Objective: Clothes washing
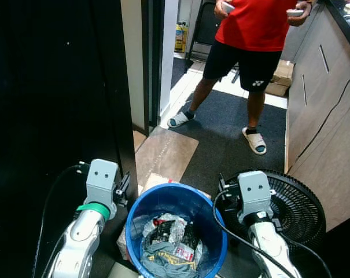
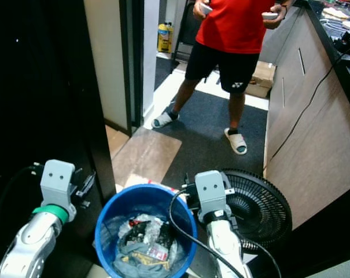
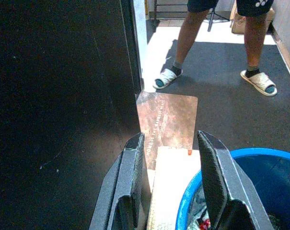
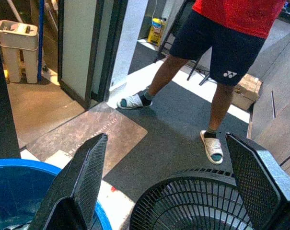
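Note:
A blue bucket [image 1: 180, 201] stands on the floor right in front of me, between my two arms. Crumpled clothes [image 1: 166, 243], grey and dark with some red, lie in its bottom. My left gripper [image 3: 169, 184] is held at the bucket's left rim, open, with nothing between its black fingers [image 3: 132, 165]. On the bucket's right side my right gripper [image 4: 168, 187] is spread wide open and holds nothing. It sits between the bucket [image 4: 20, 184] and a basket.
A black slatted basket stands on the floor at the right. A brown doormat [image 1: 163, 153] lies ahead on dark carpet. A person [image 1: 253, 35] in a red shirt, black shorts and slippers stands beyond it. Dark panel at left, wooden cabinet [image 1: 325, 116] at right.

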`<state>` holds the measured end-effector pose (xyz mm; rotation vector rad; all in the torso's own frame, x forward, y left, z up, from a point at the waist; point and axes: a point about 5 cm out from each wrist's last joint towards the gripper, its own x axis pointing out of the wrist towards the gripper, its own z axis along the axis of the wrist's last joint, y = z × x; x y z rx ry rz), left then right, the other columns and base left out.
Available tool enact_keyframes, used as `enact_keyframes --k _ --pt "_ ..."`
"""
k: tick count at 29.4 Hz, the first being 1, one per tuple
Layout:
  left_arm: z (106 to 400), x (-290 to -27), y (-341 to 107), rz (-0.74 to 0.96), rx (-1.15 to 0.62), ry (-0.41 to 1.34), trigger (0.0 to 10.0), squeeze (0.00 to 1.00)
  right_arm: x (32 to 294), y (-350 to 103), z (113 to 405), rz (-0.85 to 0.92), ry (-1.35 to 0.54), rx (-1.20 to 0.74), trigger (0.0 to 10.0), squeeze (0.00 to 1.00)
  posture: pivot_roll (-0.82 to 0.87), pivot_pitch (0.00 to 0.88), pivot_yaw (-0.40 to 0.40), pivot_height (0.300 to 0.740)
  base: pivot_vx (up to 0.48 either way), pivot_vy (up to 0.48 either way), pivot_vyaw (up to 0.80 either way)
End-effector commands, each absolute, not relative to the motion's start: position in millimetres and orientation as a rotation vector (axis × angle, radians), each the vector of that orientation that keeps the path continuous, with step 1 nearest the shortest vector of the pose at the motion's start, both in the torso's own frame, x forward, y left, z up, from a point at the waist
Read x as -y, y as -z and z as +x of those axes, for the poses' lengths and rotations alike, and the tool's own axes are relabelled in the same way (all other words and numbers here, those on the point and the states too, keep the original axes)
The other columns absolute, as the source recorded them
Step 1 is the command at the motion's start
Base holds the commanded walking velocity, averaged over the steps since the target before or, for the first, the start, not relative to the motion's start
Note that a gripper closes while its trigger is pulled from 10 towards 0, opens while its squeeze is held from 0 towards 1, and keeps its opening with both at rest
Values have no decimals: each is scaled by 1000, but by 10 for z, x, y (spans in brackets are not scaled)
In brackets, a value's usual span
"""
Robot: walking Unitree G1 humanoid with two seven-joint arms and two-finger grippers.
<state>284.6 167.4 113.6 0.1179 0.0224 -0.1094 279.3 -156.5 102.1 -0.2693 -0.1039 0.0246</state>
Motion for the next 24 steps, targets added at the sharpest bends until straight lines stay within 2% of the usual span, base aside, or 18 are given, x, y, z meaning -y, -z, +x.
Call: enact_keyframes --k 1,3,4,7,8,24 --pt "2832 -1658 -1085 128 -43 118 10000 0 1596 -987 2780 -268 -20 89 10000 1000 76 13 -4 740 0 0 0" --pt "2833 -1659 -1085 128 -42 118 10000 0 1600 -992 2782 -275 -14 91 10000 1000 76 13 -4 740 0 0 0" --pt "2835 -1657 -1084 129 -42 118 10000 0 1604 -994 2784 -282 -7 95 4039 337 76 7 -6 740 0 0 0" --pt "2836 -1656 -1083 129 -42 119 10000 0 1607 -996 2785 -286 -3 97 4039 337 76 7 -6 740 0 0 0" --pt "2838 -1656 -1082 129 -42 119 10000 0 1605 -1000 2785 -285 -5 101 0 0 77 5 -6 740 0 0 0" --pt "2834 -1658 -1077 129 -45 116 10000 0 1590 -1007 2782 -285 -15 108 0 0 79 11 -8 740 0 0 0"
